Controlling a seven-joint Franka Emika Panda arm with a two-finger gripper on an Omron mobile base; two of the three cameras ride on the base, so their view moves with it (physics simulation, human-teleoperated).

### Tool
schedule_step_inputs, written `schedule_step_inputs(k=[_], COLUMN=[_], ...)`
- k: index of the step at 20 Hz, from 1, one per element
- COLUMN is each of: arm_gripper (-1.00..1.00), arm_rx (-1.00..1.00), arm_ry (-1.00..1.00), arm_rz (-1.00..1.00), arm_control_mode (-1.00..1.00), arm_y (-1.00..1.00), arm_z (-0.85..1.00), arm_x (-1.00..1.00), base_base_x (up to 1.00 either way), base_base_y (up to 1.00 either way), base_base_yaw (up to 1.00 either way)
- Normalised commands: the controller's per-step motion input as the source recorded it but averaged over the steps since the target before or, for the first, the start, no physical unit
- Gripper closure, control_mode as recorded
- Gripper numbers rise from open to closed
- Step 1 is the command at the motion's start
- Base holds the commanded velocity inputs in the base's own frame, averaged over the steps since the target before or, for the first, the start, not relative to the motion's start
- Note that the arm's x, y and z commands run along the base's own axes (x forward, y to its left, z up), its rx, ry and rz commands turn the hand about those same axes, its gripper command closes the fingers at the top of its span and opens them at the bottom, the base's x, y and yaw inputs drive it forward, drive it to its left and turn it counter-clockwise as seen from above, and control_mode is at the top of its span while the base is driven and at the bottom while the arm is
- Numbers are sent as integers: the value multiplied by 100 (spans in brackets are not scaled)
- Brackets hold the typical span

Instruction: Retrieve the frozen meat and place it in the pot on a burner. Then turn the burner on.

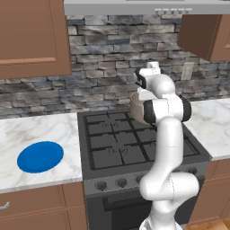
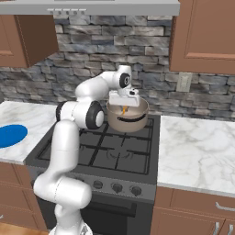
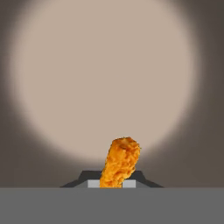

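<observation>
The hand (image 2: 124, 108) is gripping the meat (image 3: 120, 162), an orange, rough-crusted drumstick piece, jutting out from its fingertips directly over the pot's (image 2: 133, 123) pale floor.

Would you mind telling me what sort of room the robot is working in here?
A rendered home kitchen, it seems: a black gas stove with a pot on a back burner, marble counters and wooden cabinets against a stone backsplash.
</observation>
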Motion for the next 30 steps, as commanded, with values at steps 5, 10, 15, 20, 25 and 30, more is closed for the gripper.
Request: schedule_step_inputs(k=[5, 10, 15, 20, 25, 30], arm_gripper=[100, 100, 100, 100, -100, -100], arm_rx=[1, 1, 2, 1, 0, 0], arm_ry=[1, 0, 0, 0, 0, 0], arm_rz=[0, 0, 0, 0, 0, 0], arm_control_mode=[-100, -100, -100, -100, -100, -100], arm_y=[-6, -1, -1, 0, 0, 0], arm_z=[-14, -10, -13, -13, -6, 0], arm_x=[0, 0, 0, 0, 0, 0], base_base_x=[0, 0, 0, 0, 0, 0], base_base_y=[0, 0, 0, 0, 0, 0], base_base_yaw=[0, 0, 0, 0, 0, 0])
